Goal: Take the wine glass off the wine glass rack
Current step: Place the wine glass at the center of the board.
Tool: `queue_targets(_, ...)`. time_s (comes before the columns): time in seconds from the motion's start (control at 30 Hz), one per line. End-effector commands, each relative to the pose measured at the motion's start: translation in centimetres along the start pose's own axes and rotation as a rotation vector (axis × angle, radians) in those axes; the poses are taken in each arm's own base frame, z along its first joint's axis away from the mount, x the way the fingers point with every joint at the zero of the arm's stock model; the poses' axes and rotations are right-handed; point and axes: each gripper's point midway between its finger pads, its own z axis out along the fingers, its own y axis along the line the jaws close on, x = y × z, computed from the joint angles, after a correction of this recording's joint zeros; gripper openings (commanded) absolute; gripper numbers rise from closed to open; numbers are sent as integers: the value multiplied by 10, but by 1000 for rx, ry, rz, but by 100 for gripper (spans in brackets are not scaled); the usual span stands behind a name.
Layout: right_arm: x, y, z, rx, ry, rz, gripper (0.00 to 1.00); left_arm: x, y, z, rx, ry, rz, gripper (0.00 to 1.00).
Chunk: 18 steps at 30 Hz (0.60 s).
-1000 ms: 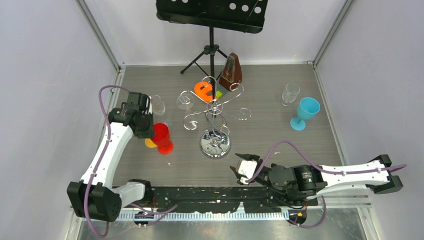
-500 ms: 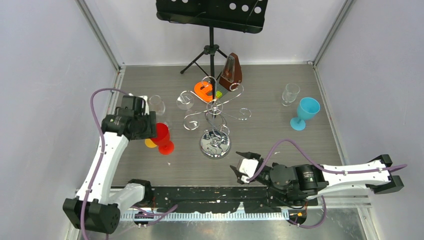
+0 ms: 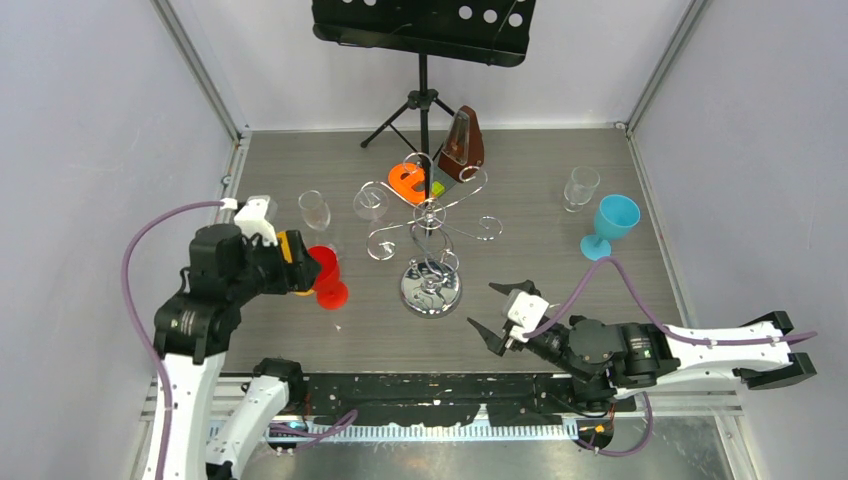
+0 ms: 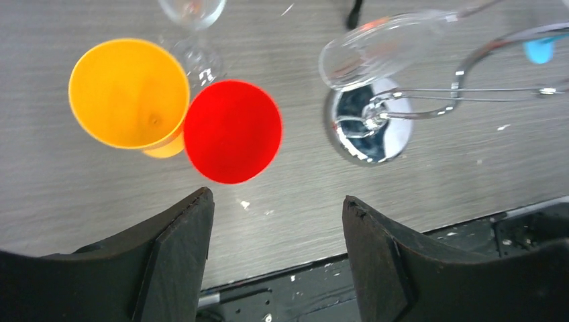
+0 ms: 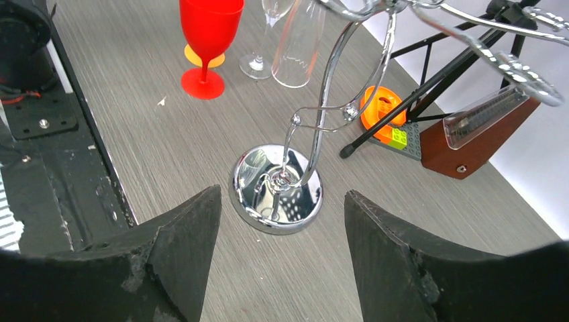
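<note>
Left tool (image 4: 276,201) and right tool (image 5: 283,194) gape empty; the wine glass (image 5: 298,43) is cut off above.

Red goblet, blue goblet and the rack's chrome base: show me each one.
red goblet (image 4: 232,131), left wrist view, inside of its bowl.
blue goblet (image 3: 616,214), top external view, its bowl.
wine glass rack (image 5: 302,201), right wrist view, its round mirror base.

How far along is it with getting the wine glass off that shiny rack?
Done: a red glass, a yellow glass and a blue glass stand on the table, off the rack.
In hand: nothing. The left gripper and right gripper are both open and empty.
Left: one clear glass hangs upside down on the rack, untouched.
</note>
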Motion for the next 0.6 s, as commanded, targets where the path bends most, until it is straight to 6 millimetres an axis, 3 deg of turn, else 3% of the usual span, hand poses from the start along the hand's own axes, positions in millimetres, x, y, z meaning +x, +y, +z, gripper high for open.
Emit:
queue_targets(0.0, -22, -12, -6, 39, -43, 97, 73, -27, -35, -22, 183, -160, 50, 70)
queue_targets(0.3, -17, -12, 0, 79, 7, 126, 74, -49, -76, -44, 381, -201, -15, 71)
queue_targets(0.57, -12, -14, 3, 123, 11, 170, 74, -73, -102, -48, 513, -224, -151, 72)
